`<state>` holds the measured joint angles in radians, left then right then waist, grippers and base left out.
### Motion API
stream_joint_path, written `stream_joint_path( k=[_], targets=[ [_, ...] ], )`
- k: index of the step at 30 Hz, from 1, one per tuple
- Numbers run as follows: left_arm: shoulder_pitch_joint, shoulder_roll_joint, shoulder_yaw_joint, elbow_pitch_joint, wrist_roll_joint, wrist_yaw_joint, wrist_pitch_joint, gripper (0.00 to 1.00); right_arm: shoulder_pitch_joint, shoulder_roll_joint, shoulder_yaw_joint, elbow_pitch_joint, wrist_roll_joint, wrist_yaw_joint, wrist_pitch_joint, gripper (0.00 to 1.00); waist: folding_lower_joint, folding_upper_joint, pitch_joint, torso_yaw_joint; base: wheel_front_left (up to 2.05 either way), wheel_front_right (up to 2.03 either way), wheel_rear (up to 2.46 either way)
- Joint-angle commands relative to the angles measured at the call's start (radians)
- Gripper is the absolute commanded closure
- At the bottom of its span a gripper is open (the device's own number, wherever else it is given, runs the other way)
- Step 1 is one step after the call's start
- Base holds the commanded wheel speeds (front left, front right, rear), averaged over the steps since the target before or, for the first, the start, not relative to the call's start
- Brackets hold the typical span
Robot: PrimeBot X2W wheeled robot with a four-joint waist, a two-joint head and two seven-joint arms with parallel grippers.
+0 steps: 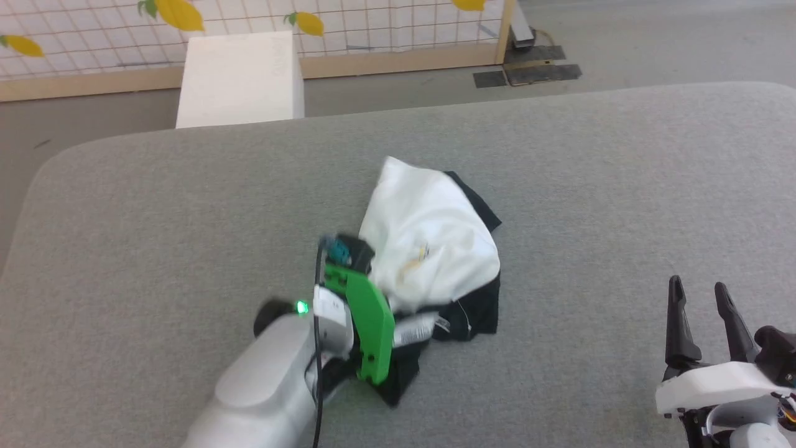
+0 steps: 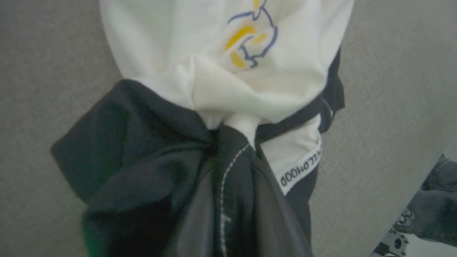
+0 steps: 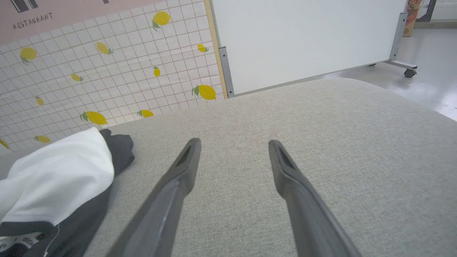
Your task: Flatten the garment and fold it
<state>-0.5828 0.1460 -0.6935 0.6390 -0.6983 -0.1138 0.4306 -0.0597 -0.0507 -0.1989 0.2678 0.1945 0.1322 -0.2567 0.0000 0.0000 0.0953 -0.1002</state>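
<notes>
White-black garment [image 1: 429,249], crumpled, long axis near-far, collar nearest

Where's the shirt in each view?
Head: shirt crumpled mid-picture on the grey pad.
Left wrist: shirt centre, close up, white above, black below.
Right wrist: shirt in the lower-left corner.
Shared landmark: printed neck tape, at the shirt's near edge in head, right of centre in left wrist, bottom-left corner in right wrist.
</notes>
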Motion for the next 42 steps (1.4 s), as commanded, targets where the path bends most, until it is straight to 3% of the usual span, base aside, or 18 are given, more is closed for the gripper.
stream_joint_path(
  k=[1, 2, 3, 8, 12, 17, 22, 26, 28, 33, 42],
  targets=[
    [0.029, -0.006, 0.001, 0.013, -0.028, 0.015, 0.035, 0.91, 0.008, 0.001, 0.003, -0.002, 0.005, -0.002, -0.005, 0.0, 0.0, 0.0, -0.003, 0.015, 0.0, 0.0, 0.0],
    [0.038, -0.007, 0.0, 0.015, -0.036, 0.02, 0.055, 0.67, 0.009, 0.001, 0.003, -0.002, 0.007, -0.002, -0.005, 0.0, 0.0, 0.0, -0.005, 0.021, 0.0, 0.0, 0.0],
    [0.046, -0.012, 0.01, 0.008, -0.054, 0.026, 0.064, 0.0, 0.011, 0.001, 0.002, -0.001, 0.008, -0.002, -0.005, 0.0, 0.0, 0.0, -0.009, 0.029, 0.0, 0.0, 0.0],
    [0.059, -0.009, 0.095, -0.083, -0.136, 0.047, 0.043, 0.0, 0.017, 0.001, 0.005, 0.0, 0.005, -0.002, -0.005, 0.0, 0.0, 0.0, -0.035, 0.065, 0.0, 0.0, 0.0],
    [0.08, -0.006, 0.22, -0.2, -0.253, 0.058, 0.001, 0.0, 0.02, 0.001, 0.012, -0.005, 0.006, -0.002, -0.005, 0.0, 0.0, 0.0, -0.062, 0.09, 0.0, 0.0, 0.0],
    [0.122, 0.037, 0.37, -0.338, -0.314, 0.078, -0.123, 0.0, 0.02, 0.001, 0.024, -0.008, 0.017, -0.002, -0.005, 0.0, 0.0, 0.0, -0.089, 0.11, 0.0, 0.0, 0.0],
    [0.209, 0.126, 0.445, -0.414, -0.155, 0.129, -0.381, 0.0, 0.012, 0.001, 0.038, 0.001, 0.023, -0.002, -0.005, 0.0, 0.0, 0.0, -0.103, 0.119, 0.0, 0.0, 0.0],
    [0.319, 0.157, 0.458, -0.432, -0.014, 0.173, -0.6, 0.0, 0.007, 0.001, 0.041, 0.007, 0.026, -0.002, -0.005, 0.0, 0.0, 0.0, -0.103, 0.125, 0.0, 0.0, 0.0],
    [0.373, 0.158, 0.466, -0.441, 0.034, 0.196, -0.659, 0.0, 0.007, 0.001, 0.044, 0.015, 0.027, -0.002, -0.005, 0.0, 0.0, 0.0, -0.1, 0.127, 0.0, 0.0, 0.0],
    [0.482, 0.133, 0.501, -0.508, 0.146, 0.226, -0.691, 0.0, -0.004, 0.001, 0.049, 0.043, 0.029, -0.002, -0.004, 0.0, 0.0, 0.0, -0.083, 0.132, 0.0, 0.0, 0.0],
    [0.6, 0.014, 0.626, -0.672, 0.317, 0.164, -0.692, 0.0, -0.199, 0.001, 0.07, 0.098, -0.039, -0.002, 0.197, 0.0, 0.0, 0.0, -0.007, 0.15, 0.0, 0.0, 0.0]
  ],
)
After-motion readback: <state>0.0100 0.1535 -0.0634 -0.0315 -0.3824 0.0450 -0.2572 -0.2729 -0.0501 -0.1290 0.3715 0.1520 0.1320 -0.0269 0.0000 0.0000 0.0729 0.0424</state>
